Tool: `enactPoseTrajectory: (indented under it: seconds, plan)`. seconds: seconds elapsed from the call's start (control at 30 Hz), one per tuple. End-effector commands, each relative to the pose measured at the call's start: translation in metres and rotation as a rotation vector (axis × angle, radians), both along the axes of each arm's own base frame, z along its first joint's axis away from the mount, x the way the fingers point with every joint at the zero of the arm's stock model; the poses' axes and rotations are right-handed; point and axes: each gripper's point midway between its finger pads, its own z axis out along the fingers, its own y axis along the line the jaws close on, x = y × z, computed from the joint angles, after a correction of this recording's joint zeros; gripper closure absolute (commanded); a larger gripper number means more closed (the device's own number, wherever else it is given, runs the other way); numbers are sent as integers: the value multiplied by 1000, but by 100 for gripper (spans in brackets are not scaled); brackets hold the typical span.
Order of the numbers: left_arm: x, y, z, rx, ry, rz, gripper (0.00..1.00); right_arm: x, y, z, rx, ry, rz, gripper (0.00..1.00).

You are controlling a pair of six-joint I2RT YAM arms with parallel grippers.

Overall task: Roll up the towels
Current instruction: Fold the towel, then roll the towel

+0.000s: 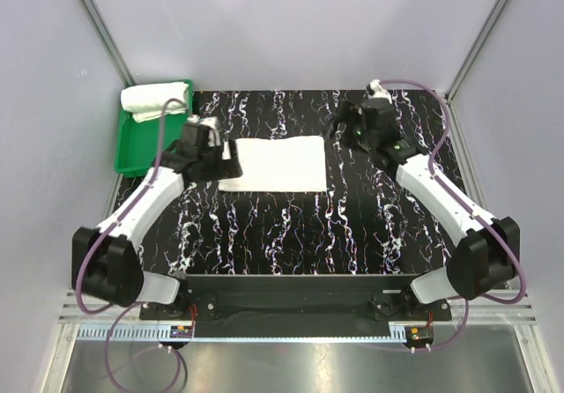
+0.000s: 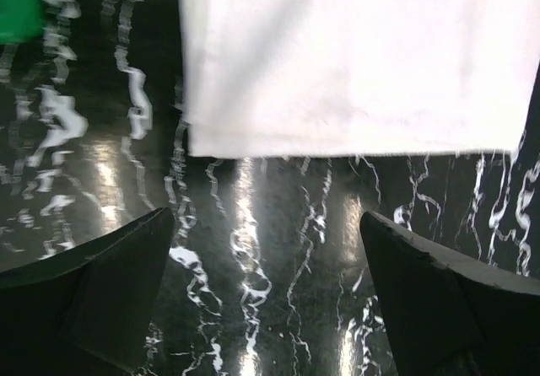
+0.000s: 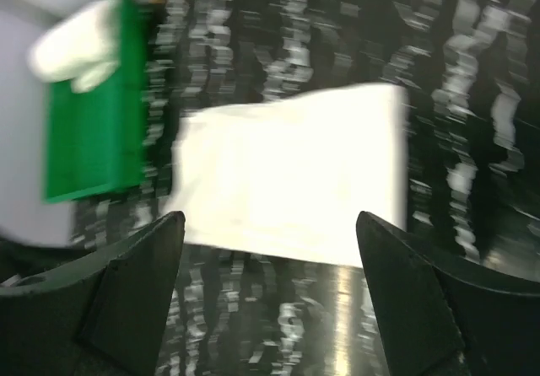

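Note:
One white towel [image 1: 275, 164] lies flat on the black marbled table [image 1: 291, 234]; it also shows in the left wrist view [image 2: 354, 64] and, blurred, in the right wrist view [image 3: 287, 182]. A second towel [image 1: 150, 100], rolled, rests in the green tray [image 1: 141, 151] at the back left, where the right wrist view shows it too [image 3: 76, 43]. My left gripper [image 1: 226, 153] is open at the flat towel's left edge, its fingers [image 2: 126, 266] just short of the cloth. Over the table to the right of that towel hangs my right gripper [image 1: 339, 122], also open and holding nothing [image 3: 270, 220].
The green tray [image 3: 93, 131] sits against the left wall, on the marbled mat's back-left corner. Grey enclosure walls with metal corner posts [image 1: 97, 14] surround the table. Both arm bases [image 1: 291, 300] are at the near edge.

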Motion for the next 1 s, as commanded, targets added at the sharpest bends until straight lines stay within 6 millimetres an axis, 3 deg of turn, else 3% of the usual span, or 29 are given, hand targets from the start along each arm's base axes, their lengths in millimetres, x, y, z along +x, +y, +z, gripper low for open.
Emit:
enactPoseTrajectory:
  seconds: [0.0,0.03,0.07,0.1,0.13,0.17,0.2,0.23,0.27,0.33,0.37,0.47,0.57,0.77,0.87,0.97]
  plan:
    - [15,-32,19,87,-71,-47,1,-23,-33,-61,-62,143,-33,11]
    - [10,-57,21,99,-81,-105,1,-26,-40,-64,-71,142,-46,11]
    - [14,-65,15,138,-76,-109,1,-34,-47,-67,-84,137,-60,10]
    - [18,-79,23,146,-93,-125,1,-38,-53,-68,-95,140,-72,10]
    - [13,-102,24,157,-96,-176,2,-42,-58,-71,-105,147,-88,10]
    - [24,-116,23,193,-100,-178,2,-48,-68,-73,-120,148,-122,10]
    - [22,-124,19,227,-80,-196,3,-54,-75,-76,-131,168,-151,9]
    - [16,-145,17,249,-82,-239,4,-59,-82,-80,-143,183,-180,9]
    - [21,-151,0,317,-59,-235,4,-64,-98,-78,-161,172,-250,7]
    - [21,-178,8,352,-81,-262,4,-78,-118,-84,-185,217,-347,4]
    - [30,-187,3,385,-85,-249,4,-84,-134,-79,-183,206,-433,3]
    - [28,-213,-9,398,-71,-277,5,-107,-163,-76,-226,212,-542,0]
    - [26,-237,-19,400,-72,-309,5,-120,-182,-64,-230,167,-611,0]
    - [24,-290,-38,437,-123,-407,6,-137,-189,-50,-190,94,-594,0]
    - [25,-305,-48,466,-122,-427,5,-140,-188,-51,-195,99,-574,0]
    - [27,-307,-63,505,-103,-427,6,-142,-186,-56,-211,122,-560,0]
